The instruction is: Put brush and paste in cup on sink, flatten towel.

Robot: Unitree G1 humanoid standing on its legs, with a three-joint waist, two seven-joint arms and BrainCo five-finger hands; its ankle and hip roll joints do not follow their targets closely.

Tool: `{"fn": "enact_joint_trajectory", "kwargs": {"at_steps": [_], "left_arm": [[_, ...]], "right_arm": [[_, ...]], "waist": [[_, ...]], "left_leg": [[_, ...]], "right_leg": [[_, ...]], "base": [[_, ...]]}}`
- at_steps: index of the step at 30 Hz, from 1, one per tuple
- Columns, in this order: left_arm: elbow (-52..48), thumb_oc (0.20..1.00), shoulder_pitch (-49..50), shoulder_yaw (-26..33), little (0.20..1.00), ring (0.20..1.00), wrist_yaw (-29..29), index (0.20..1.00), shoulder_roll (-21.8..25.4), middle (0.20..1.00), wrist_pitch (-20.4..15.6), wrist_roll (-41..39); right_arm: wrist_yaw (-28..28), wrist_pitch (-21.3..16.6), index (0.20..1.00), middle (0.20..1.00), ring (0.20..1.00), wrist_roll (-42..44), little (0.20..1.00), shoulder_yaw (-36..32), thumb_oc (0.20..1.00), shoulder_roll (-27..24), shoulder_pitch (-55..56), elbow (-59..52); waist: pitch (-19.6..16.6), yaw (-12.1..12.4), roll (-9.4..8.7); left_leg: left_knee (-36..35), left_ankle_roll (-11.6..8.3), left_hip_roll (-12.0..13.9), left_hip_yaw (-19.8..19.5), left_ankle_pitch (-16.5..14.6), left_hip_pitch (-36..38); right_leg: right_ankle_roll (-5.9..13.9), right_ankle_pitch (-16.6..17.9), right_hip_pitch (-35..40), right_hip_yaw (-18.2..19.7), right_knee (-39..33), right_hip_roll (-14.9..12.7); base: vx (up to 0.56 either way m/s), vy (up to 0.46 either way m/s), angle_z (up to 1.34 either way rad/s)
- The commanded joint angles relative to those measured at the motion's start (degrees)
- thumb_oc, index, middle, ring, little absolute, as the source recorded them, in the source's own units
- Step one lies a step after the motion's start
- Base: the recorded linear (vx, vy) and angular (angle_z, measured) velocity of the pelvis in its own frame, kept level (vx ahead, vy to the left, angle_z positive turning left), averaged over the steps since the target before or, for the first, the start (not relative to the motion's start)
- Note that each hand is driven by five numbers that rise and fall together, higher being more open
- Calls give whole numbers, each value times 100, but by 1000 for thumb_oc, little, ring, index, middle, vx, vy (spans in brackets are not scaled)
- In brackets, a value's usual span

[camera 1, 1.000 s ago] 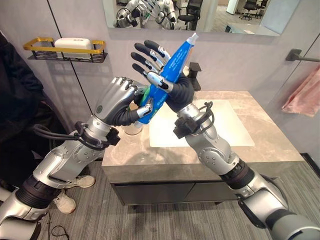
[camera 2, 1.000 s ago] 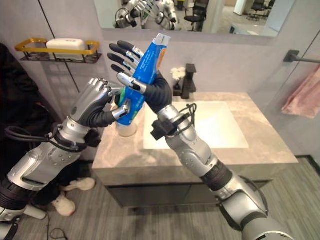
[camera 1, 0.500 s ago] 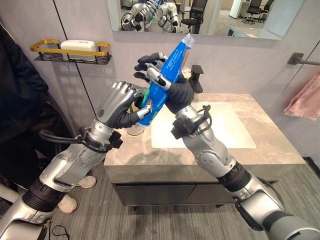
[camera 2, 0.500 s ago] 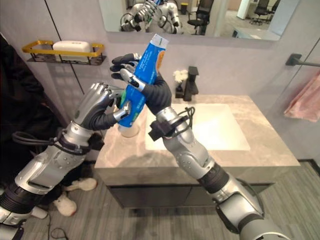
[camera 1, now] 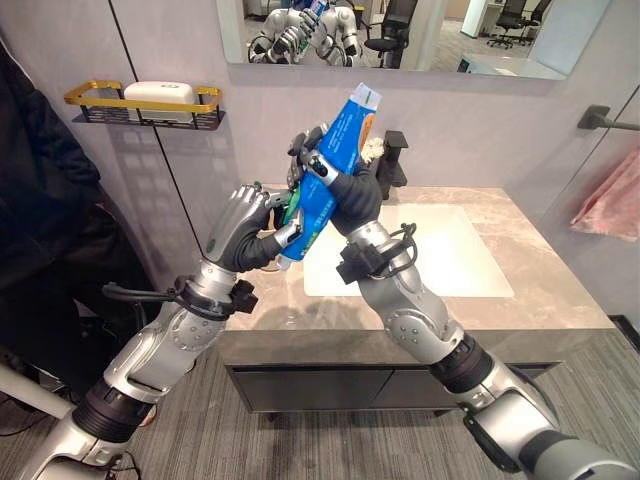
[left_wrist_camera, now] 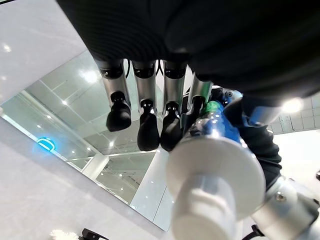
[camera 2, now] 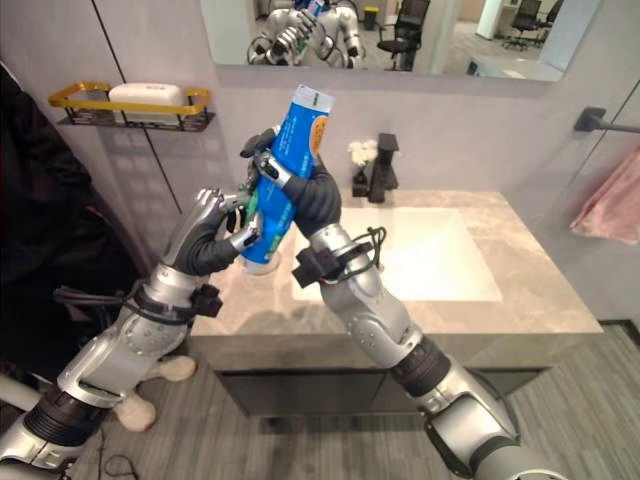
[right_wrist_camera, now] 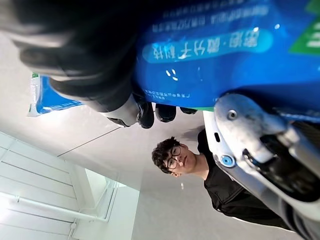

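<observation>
A blue toothpaste tube (camera 1: 338,150) is held tilted in the air over the counter's left end, crimped end up. My right hand (camera 1: 352,195) is curled round its middle, and the tube's blue side (right_wrist_camera: 225,50) lies against that palm. My left hand (camera 1: 240,225) is curled on the tube's lower end, where the white cap (left_wrist_camera: 215,175) sits just past the fingers (left_wrist_camera: 145,125). Something white (camera 2: 259,268) shows on the counter under the tube; cup or cap, I cannot tell. A pink towel (camera 1: 608,205) hangs bunched at the far right.
The stone counter (camera 1: 540,290) holds a white basin (camera 1: 450,265) with a black faucet (camera 1: 394,165) behind it. A gold-rimmed shelf (camera 1: 145,100) with a white soap bar hangs on the left wall. A person in dark clothes (camera 1: 40,200) stands at the left.
My right hand's fingers, spread straight a second ago, have curled round the tube. The tube now stands a little steeper, and the left hand has kept its hold.
</observation>
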Motion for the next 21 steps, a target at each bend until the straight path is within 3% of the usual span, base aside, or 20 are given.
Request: {"fn": "enact_joint_trajectory", "kwargs": {"at_steps": [1, 2, 3, 10, 21], "left_arm": [[237, 200, -12, -125, 200, 200, 217, 200, 196, 200, -78, -124], [242, 790, 104, -74, 790, 790, 241, 790, 145, 790, -62, -173], [248, 1000, 191, -18, 1000, 1000, 280, 1000, 92, 1000, -51, -227], [117, 1000, 1024, 333, 1000, 1000, 212, 1000, -11, 1000, -66, -660], [577, 1000, 2761, 1420, 1000, 1000, -87, 1000, 467, 1000, -133, -1819]], "right_arm": [[-263, -771, 200, 200, 200, -228, 200, -834, 200, 158, -342, -98], [-354, -777, 200, 200, 200, -331, 200, -879, 200, 165, -301, -83], [-402, -765, 200, 200, 200, -397, 200, -897, 200, 156, -263, -79], [-601, -646, 200, 200, 200, -715, 200, -1044, 200, -58, -221, -13], [-1021, -524, 200, 200, 200, -1411, 200, -1577, 200, -1119, -1037, 757]], "waist": [[-212, 94, -224], [-203, 109, -226], [-197, 117, -228], [-110, 245, -268], [57, 913, -422]], "left_leg": [[31, -208, 287, -187, -34, -138], [31, -206, 287, -188, -30, -143], [31, -207, 285, -193, -29, -148], [31, -200, 265, -276, -8, -205], [31, -146, 111, -616, 98, -469]], "right_leg": [[323, -237, 26, -276, 200, -382], [322, -243, 28, -295, 199, -380], [324, -239, 27, -307, 198, -383], [325, -226, 26, -358, 181, -401], [357, -178, 86, -690, 48, -458]], "base": [[0, 0, 5], [2, -2, 5], [4, -1, 4], [0, 0, 2], [10, 1, 19]]}}
